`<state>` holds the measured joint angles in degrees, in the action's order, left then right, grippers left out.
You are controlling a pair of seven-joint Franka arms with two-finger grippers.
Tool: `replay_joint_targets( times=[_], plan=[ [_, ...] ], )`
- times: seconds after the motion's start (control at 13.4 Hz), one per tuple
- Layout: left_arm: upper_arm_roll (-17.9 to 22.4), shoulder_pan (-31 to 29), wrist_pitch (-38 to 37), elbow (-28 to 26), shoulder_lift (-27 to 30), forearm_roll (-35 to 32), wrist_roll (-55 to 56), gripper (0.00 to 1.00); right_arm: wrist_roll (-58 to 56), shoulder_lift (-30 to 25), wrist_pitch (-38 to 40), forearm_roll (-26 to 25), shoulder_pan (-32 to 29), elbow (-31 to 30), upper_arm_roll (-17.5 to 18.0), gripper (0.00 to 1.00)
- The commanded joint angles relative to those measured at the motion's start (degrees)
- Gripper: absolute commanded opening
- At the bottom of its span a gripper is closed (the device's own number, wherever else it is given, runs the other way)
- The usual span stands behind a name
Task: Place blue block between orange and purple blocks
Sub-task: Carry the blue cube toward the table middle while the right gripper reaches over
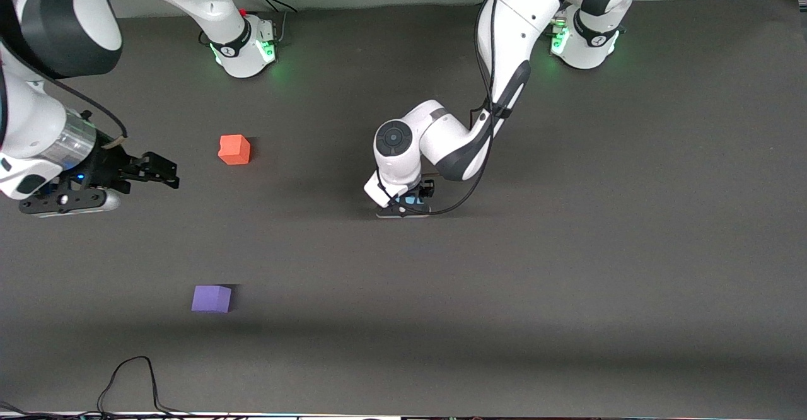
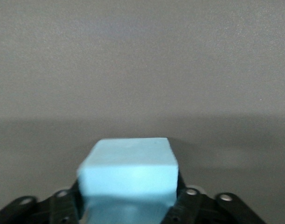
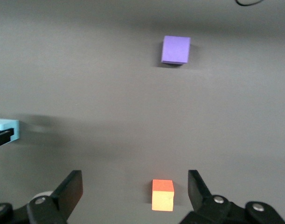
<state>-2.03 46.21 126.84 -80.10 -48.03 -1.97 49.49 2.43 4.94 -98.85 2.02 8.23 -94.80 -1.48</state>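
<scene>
Around the blue block (image 2: 128, 170), the jaws of the left gripper (image 1: 413, 200) are opening, while the jaws of the right gripper (image 3: 135, 186) stand wide apart with nothing between them.

Largest in the scene is the dark grey table (image 1: 567, 281), covered in a matte mat. Two white robot arms stand at its upper edge in the front view. One, the left arm (image 1: 498, 73), reaches down toward the middle of the table, its gripper low, at or just above the surface. Its partner, the right arm (image 1: 44, 123), is moving at its own end of the table, its gripper up in the air, well above the orange block.

Smallest are three cubes of like size. An orange block (image 1: 234, 149) sits toward the right arm's end of the table. A purple block (image 1: 212, 298) lies well apart from it, nearer the front camera. Between them is bare mat, where the blue block must go; the blue block is well off to the side of that gap, toward the table's middle.

Judging by its matte, slightly uneven faces, the blue block is likely light and a little soft, perhaps foam. It should not slip easily. A moderate squeeze on flat opposite sides suits it.
</scene>
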Motion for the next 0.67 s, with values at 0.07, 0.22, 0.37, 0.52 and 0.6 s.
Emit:
replay_joint_targets(
  times=[0.07,0.22,0.37,0.52,0.6],
  plan=[
    [0.9,0.7,-1.2,1.6,0.0,-0.1,0.7,0.92,2.8,0.6,0.3,2.1,4.2,1.1,-0.3,1.00],
    [1.0,-0.6,-3.7,1.7,2.3,-0.5,0.0,1.00,6.4,2.5,-0.7,4.4,7.0,1.6,-0.2,1.00],
    [0.5,-4.3,-11.1,1.7,7.5,0.8,-5.4,1.00,12.1,5.1,-2.4,4.8,10.9,3.4,-0.2,1.00],
    [0.3,-10.7,-17.5,1.1,12.7,6.3,-15.4,1.00,18.4,8.1,-3.4,4.7,15.0,5.8,-0.3,1.00],
    [0.3,-14.3,-21.0,0.9,14.7,7.2,-19.6,1.00,21.6,9.3,-4.0,4.5,16.9,6.6,-0.3,1.00]
  ],
)
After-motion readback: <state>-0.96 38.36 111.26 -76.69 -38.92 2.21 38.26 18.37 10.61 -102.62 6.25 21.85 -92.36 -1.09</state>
